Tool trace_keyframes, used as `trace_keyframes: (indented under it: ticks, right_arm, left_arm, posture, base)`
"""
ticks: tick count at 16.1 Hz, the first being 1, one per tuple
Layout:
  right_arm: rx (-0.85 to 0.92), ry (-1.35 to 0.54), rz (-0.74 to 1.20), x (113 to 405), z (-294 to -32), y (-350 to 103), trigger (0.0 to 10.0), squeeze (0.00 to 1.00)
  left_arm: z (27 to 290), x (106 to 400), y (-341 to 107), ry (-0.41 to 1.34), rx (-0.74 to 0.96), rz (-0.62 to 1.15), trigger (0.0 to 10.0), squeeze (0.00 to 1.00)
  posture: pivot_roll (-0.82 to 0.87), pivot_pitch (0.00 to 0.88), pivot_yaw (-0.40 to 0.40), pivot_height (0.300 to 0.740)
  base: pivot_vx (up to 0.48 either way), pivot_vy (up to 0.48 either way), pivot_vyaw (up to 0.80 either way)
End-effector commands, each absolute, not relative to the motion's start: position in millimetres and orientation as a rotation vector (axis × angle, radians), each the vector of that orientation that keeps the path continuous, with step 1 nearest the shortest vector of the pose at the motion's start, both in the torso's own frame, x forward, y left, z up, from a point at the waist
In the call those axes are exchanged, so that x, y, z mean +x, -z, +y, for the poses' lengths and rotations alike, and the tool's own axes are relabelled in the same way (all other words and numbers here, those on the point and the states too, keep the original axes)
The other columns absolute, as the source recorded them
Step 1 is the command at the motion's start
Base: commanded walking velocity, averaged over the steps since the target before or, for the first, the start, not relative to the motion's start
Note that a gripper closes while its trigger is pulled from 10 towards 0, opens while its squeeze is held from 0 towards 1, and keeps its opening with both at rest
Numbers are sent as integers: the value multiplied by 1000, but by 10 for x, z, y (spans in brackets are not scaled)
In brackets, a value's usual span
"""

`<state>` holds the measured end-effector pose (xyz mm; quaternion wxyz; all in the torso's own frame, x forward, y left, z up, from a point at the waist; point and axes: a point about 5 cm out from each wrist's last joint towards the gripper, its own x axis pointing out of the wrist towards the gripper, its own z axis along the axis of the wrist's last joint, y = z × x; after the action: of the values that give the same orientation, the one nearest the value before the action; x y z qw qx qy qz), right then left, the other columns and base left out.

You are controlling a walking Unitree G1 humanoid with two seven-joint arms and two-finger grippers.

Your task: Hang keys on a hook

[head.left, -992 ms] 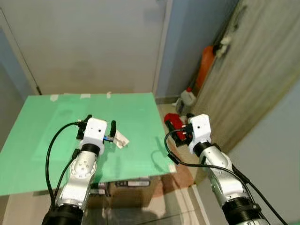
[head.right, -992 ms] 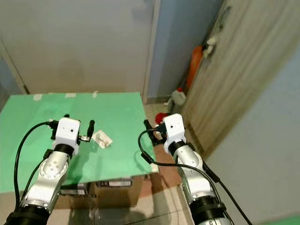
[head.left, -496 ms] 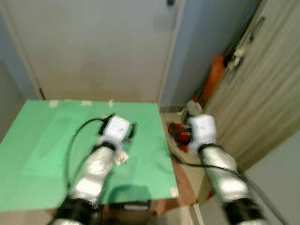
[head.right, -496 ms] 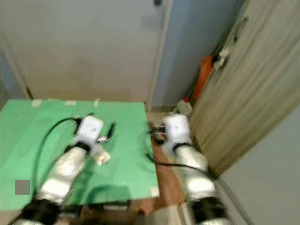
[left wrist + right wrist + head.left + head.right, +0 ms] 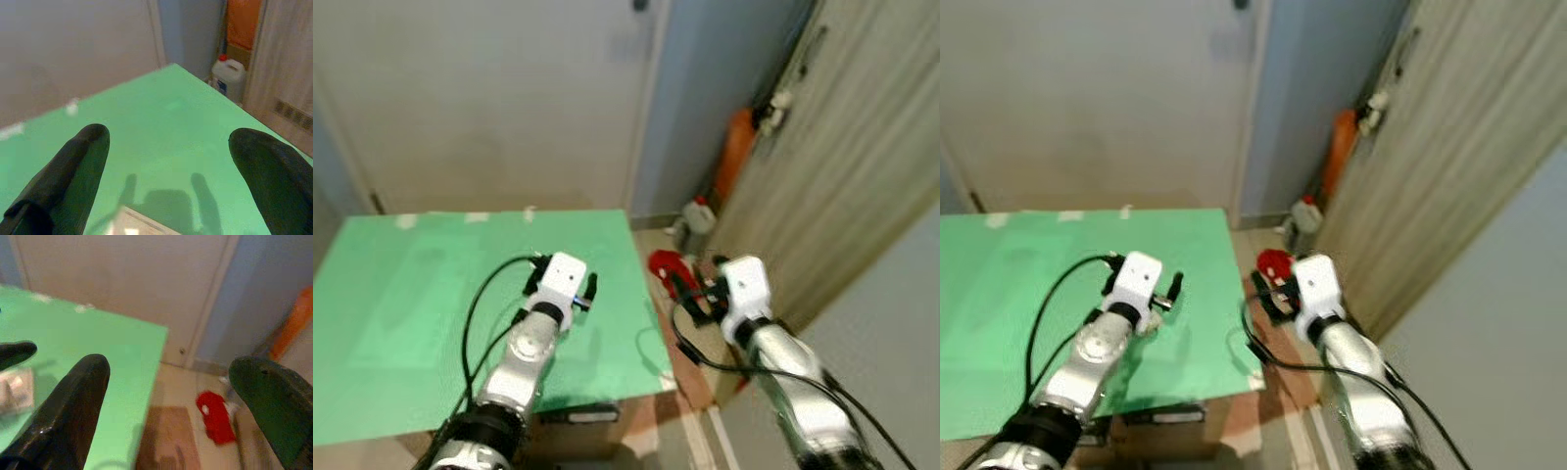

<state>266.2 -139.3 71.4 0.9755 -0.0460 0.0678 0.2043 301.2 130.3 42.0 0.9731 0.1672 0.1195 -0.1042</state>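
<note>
Both jaws stand spread and empty — the left gripper (image 5: 576, 290) low over the green table (image 5: 401, 294), the right gripper (image 5: 697, 291) off the table's edge above the floor. A pale flat tag, likely the keys (image 5: 134, 225), lies on the table just under and short of the left fingers (image 5: 73, 171); its long axis I cannot tell. That arm is much the nearer. No hook can be made out — judging by this, pickup comes first.
</note>
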Motion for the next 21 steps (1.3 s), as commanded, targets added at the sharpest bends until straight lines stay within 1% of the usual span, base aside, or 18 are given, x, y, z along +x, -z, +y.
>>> trace_keyframes:
  ticks: [1, 2, 4, 7, 10, 12, 13, 14, 18, 21]
  right_arm:
    - [-101, -400, 137, 2640, -1498, -776, 10000, 0]
    - [-114, -393, 148, 2598, -1566, -782, 10000, 0]
    - [-142, -377, 182, 2493, -1734, -802, 10000, 0]
    - [-158, -378, 210, 2403, -1814, -821, 10000, 0]
    - [-155, -375, 229, 2360, -1819, -825, 10000, 0]
    - [-145, -371, 242, 2334, -1818, -809, 10000, 0]
    - [-141, -372, 249, 2326, -1809, -799, 10000, 0]
    - [-134, -371, 251, 2348, -1784, -795, 10000, 0]
    - [-122, -379, 256, 2367, -1741, -778, 10000, 0]
    - [-117, -393, 269, 2372, -1717, -760, 10000, 0]
  left_arm:
    - [1235, 2978, -367, 212, 345, 252, 10000, 0]
    - [1238, 2940, -319, 176, 338, 267, 10000, 0]
    - [1211, 2838, -235, 96, 392, 274, 10000, 0]
    - [1209, 2768, -183, 34, 417, 284, 10000, 0]
    - [1288, 2692, -136, -14, 443, 306, 10000, 0]
    - [1323, 2622, -97, -35, 426, 328, 10000, 0]
    - [1346, 2584, -76, -60, 375, 339, 10000, 0]
    - [1391, 2565, -104, -68, 281, 309, 10000, 0]
    - [1608, 2459, -74, -118, 323, 328, 10000, 0]
    - [1632, 2385, -38, -123, 323, 343, 10000, 0]
  posture:
    - [-56, 97, -139, 740]
    - [-78, 111, -144, 740]
    - [-106, 131, -160, 740]
    - [-127, 148, -170, 740]
    - [-126, 149, -162, 740]
    - [-116, 151, -159, 740]
    - [-106, 151, -157, 740]
    - [-97, 150, -156, 740]
    - [-68, 159, -164, 740]
    - [-62, 175, -178, 740]
  base:
    - [0, 0, 0]
    - [0, 0, 0]
    - [0, 0, 0]
    - [0, 0, 0]
    - [0, 0, 0]
    - [0, 0, 0]
    - [0, 0, 0]
    - [0, 0, 0]
    - [0, 0, 0]
    - [0, 0, 0]
